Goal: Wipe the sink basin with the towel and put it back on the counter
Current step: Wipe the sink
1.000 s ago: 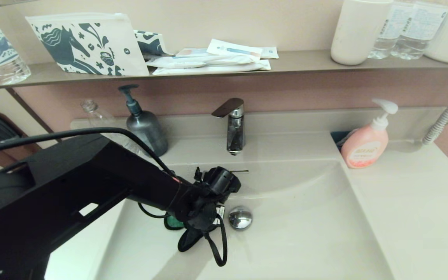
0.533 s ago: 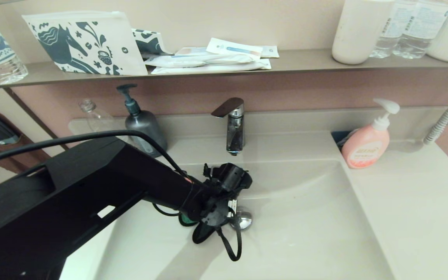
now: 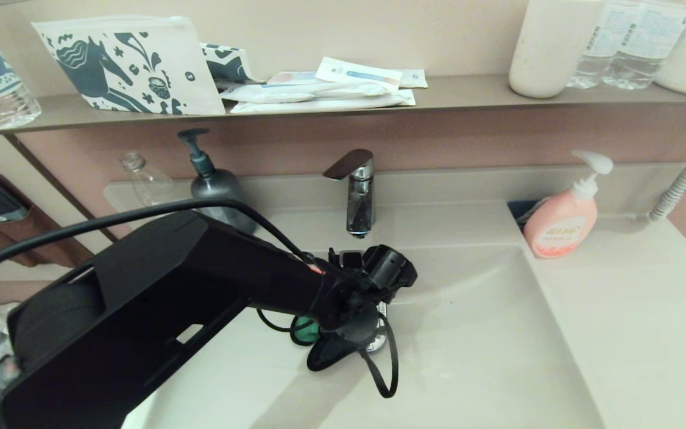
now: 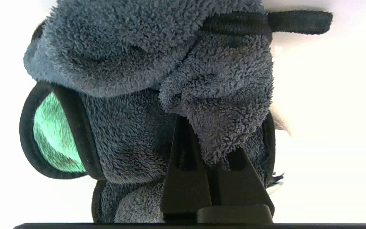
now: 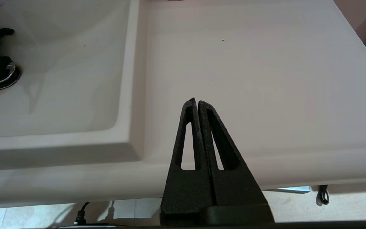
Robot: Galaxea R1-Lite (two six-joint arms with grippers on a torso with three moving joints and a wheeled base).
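In the head view my left arm reaches down into the off-white sink basin [image 3: 486, 345]. The dark grey towel [image 3: 321, 353] is pressed on the basin floor under the left gripper [image 3: 355, 333], a green fold [image 3: 303, 329] showing beside it. The towel's black loop [image 3: 386, 376] trails towards the front. The chrome drain plug [image 3: 380, 344] is almost covered by the gripper. In the left wrist view the left gripper [image 4: 206, 140] is shut on the bunched towel [image 4: 132, 63]. My right gripper [image 5: 196, 101] is shut and empty above the counter [image 5: 249, 63] near its front edge, right of the basin [image 5: 59, 79].
A chrome faucet [image 3: 358, 190] stands behind the basin. A grey pump bottle [image 3: 215, 190] and a clear bottle [image 3: 140, 179] are at the back left, a pink soap bottle [image 3: 560, 220] at the back right. The wall shelf [image 3: 456, 92] above carries pouches and bottles.
My left gripper has slid the towel to the right across the basin floor, from left of the drain plug to over it. The plug is now mostly covered.
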